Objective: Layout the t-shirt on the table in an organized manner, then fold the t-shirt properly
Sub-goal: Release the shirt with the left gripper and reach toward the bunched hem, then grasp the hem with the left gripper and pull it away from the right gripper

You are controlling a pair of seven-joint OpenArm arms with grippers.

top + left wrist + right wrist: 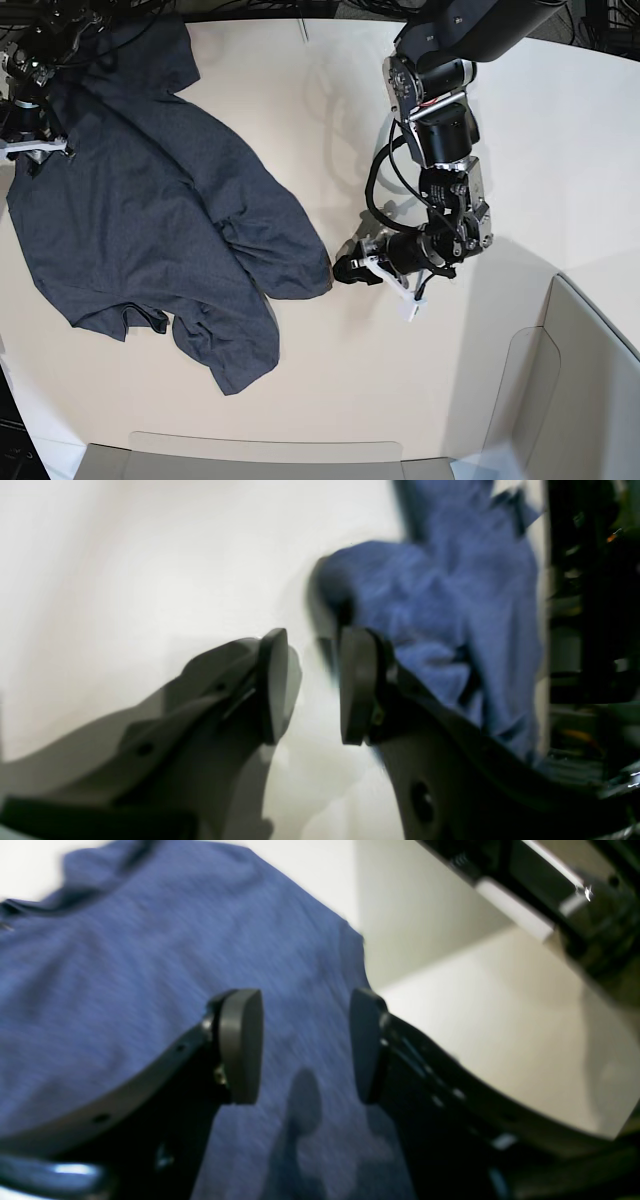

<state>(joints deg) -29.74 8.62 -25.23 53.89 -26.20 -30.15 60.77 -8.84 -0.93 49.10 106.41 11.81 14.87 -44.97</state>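
The dark navy t-shirt (pixel 150 220) lies crumpled and partly spread on the left of the off-white table (pixel 330 390). My left gripper (pixel 348 270) hovers low just right of the shirt's bunched right edge. In the left wrist view it (pixel 315 685) is open, bare table showing between the pads and the blue shirt (pixel 450 610) just beyond one finger. My right gripper (pixel 32 142) sits at the shirt's far left upper edge. In the right wrist view it (pixel 305 1045) is open above flat cloth of the shirt (pixel 150 970), nothing pinched.
Grey translucent bin walls stand along the front edge (pixel 260 455) and at the right front (pixel 560 380). Dark cables and equipment crowd the top left corner (pixel 60 20). Dark frame parts border the table beyond the shirt (pixel 590 630).
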